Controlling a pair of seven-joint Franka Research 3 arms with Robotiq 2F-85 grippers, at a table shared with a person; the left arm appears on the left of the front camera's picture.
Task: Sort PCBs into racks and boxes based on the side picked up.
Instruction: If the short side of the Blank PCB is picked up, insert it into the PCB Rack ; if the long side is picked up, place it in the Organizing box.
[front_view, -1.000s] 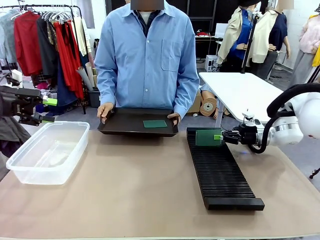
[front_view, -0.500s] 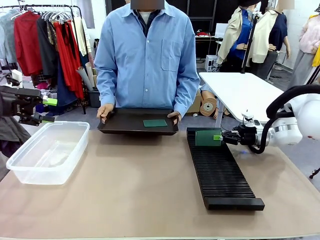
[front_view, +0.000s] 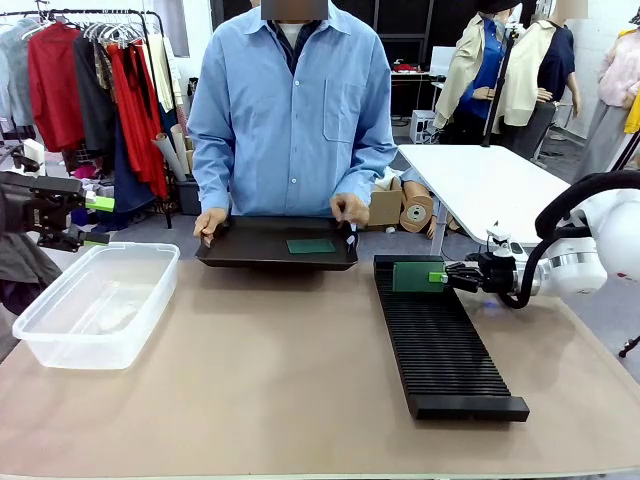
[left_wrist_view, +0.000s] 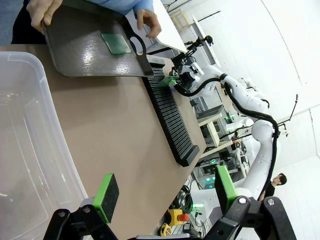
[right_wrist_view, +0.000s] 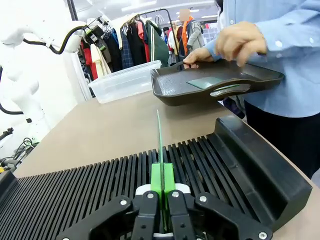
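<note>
My right gripper (front_view: 437, 277) is shut on a green PCB (front_view: 416, 276), held upright on its edge just over the far end of the long black slotted rack (front_view: 440, 340). In the right wrist view the board (right_wrist_view: 159, 145) rises thin between the pads (right_wrist_view: 156, 180), in line with the rack's slots (right_wrist_view: 100, 185). A second PCB (front_view: 310, 246) lies flat in a black tray (front_view: 240, 255). My left gripper (front_view: 98, 220) hangs open beyond the far left corner of the clear box (front_view: 95, 300). Nothing sits between its green pads (left_wrist_view: 106, 191).
A person in a blue shirt stands at the far side. One hand (front_view: 210, 222) holds the tray's left end, the other hand (front_view: 350, 210) is lifted above its right end. Bare tabletop (front_view: 270, 370) lies between box and rack.
The person's hand at the tray's right end has let go and lifted. My right gripper has dipped slightly toward the rack with the PCB. The left arm has not moved.
</note>
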